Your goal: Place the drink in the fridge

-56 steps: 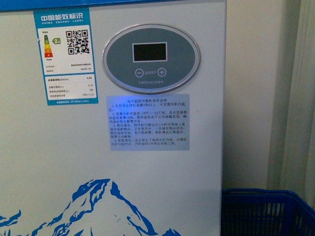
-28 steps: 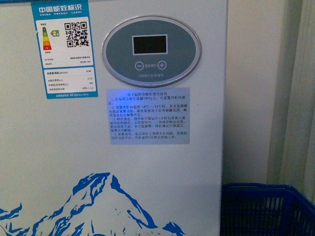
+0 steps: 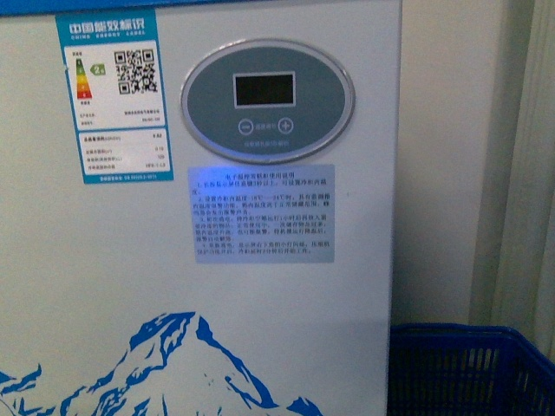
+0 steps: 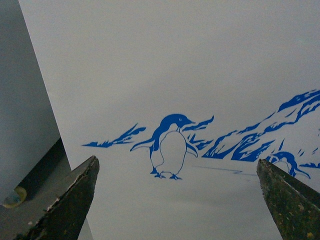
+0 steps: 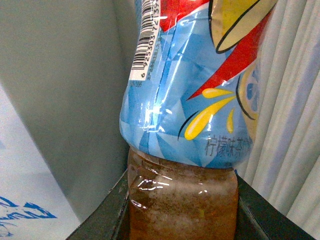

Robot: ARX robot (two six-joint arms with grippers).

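Pale wall and a light curtain fill the background beyond the white fridge, whose front takes up most of my front view at close range. Neither of my hands shows in that view. A blue mesh crate stands low on the floor just beside the fridge's corner, and a blue mountain print runs along the lower part of the white panel. Higher on the panel sit a blue energy label, a grey oval control panel with a dark display, and under it a grey instruction sticker with small text I cannot read. My left hand is spread wide apart and holds nothing. Straight ahead of it, between its two dark fingers, is the fridge wall with a blue penguin. My right hand is clamped on the drink, gripping the bottle's clear lower part with reddish-brown contents. The light blue label band with red and yellow print rises just beyond my grip, and a barcode sits further up it. So the drink is outside the fridge, in my right hand, with the white side and the curtain behind it.
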